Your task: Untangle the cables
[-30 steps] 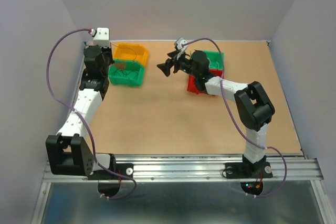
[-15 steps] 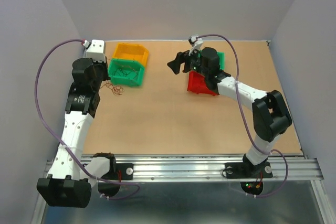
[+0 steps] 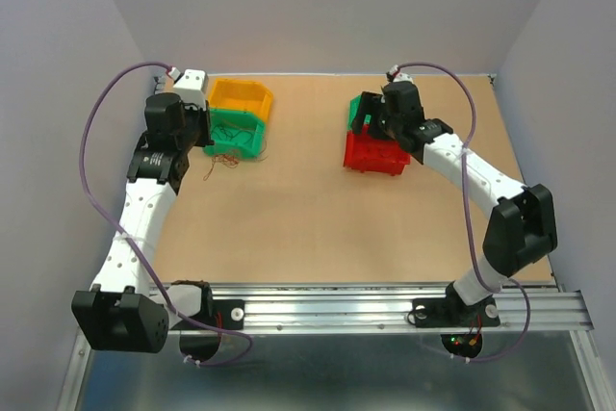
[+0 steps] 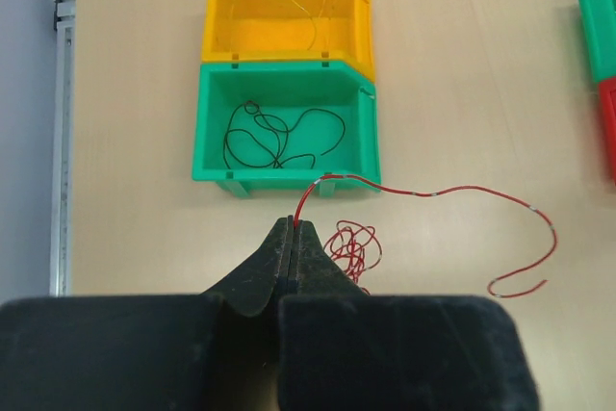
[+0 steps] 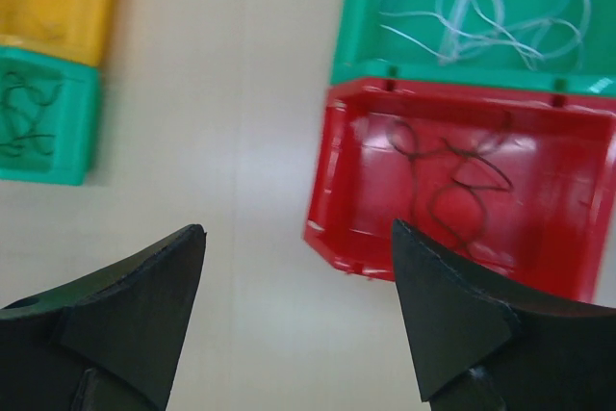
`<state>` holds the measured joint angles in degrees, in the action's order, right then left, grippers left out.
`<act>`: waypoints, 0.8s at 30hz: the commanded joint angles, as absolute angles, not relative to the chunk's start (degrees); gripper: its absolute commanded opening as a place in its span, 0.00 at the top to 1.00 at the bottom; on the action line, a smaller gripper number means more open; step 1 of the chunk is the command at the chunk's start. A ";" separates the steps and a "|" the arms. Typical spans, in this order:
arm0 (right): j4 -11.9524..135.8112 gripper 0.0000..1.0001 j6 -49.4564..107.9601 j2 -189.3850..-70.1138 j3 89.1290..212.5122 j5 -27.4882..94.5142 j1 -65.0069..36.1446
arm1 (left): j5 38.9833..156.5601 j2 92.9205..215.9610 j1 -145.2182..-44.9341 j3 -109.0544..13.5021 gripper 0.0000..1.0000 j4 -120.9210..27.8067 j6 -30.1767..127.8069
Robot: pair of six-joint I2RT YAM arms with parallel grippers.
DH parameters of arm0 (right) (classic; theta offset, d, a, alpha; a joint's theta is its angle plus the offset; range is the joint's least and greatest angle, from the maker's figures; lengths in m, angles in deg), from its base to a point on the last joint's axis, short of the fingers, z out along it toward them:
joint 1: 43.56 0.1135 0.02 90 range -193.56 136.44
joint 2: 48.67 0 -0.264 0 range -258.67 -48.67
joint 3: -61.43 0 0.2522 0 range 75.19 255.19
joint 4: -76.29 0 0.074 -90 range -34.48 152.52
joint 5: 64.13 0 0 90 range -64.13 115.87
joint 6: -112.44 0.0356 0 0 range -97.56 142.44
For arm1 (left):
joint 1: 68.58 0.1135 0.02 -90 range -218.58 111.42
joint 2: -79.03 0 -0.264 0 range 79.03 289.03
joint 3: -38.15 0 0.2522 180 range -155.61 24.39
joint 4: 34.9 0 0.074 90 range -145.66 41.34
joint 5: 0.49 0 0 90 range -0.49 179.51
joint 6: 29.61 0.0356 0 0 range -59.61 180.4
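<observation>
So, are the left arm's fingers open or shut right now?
Shut. In the left wrist view the left fingers meet with no gap, pinching the red wire partway along.

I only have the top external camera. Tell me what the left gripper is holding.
Observer: The left gripper is shut partway along a thin red wire with pale bands; one end trails right over the tan table.
Operator: Report what's in the green bin ahead of it.
Observer: The green plastic bin holds a loose black wire; the small red wire tangle hangs outside it, from the left gripper.
Operator: Check the right gripper.
Observer: The right gripper is open and empty, hovering by the red plastic bin, which holds dark wire.
</observation>
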<state>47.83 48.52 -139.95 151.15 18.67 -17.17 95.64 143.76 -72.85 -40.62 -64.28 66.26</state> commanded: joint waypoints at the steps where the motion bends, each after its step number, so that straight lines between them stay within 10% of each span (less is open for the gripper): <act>1: 38.18 0.18 53.11 -141.74 153.85 15.68 -20.79 | 97.16 143.98 -72.71 -43.90 1.00 -61.93 67.16; 24: 30.09 0.21 57.59 -162.93 170.11 5.93 -25.45 | 96.37 147.15 -72.71 -41.17 1.00 -58.33 73.67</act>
<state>32.05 55.87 -163.17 166.54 10.95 -25.17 97.11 149.25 -72.85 -41.63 -61.31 72.38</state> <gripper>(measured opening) 0.799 0.017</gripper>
